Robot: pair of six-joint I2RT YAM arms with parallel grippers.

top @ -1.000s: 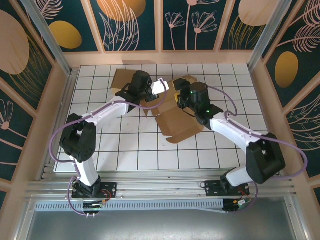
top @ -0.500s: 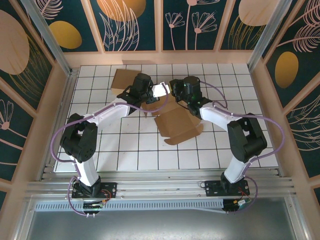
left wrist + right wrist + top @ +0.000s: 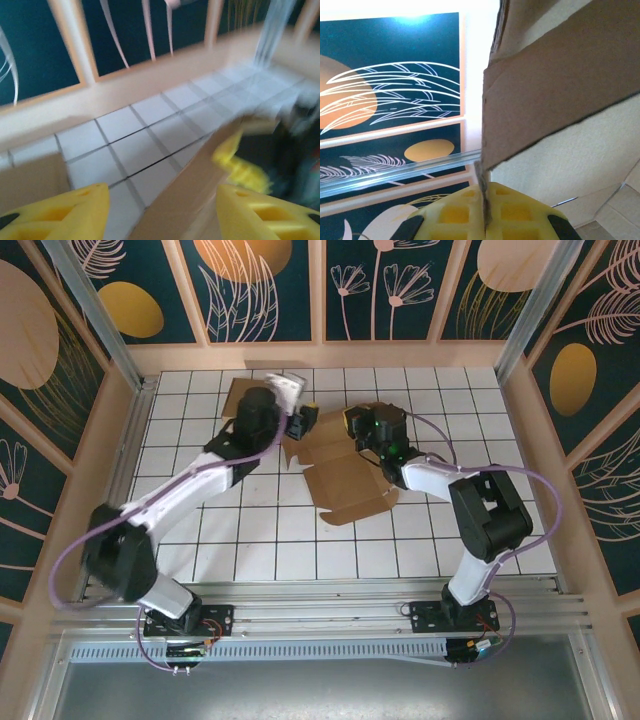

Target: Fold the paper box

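The paper box [image 3: 345,480] lies unfolded on the white tiled table, brown flaps spread out. My right gripper [image 3: 355,423] is at its back edge. In the right wrist view it [image 3: 485,215] is shut on a raised cardboard flap [image 3: 560,65], whose edge runs between the yellow pads. My left gripper [image 3: 308,418] hovers at the box's back left corner. In the blurred left wrist view it [image 3: 162,210] is open, its yellow fingers [image 3: 60,215] wide apart. A cardboard edge [image 3: 185,195] rises between them without touching either.
Another brown panel [image 3: 238,395] lies at the back left, with bare tiles between it and the box. The wooden back rail [image 3: 320,355] runs close behind both grippers. Bare tiles [image 3: 260,540] stretch in front of the box.
My left gripper has opened, let go of the flap and swung back and left. My right gripper has moved down at the box's back edge and shut on a flap.
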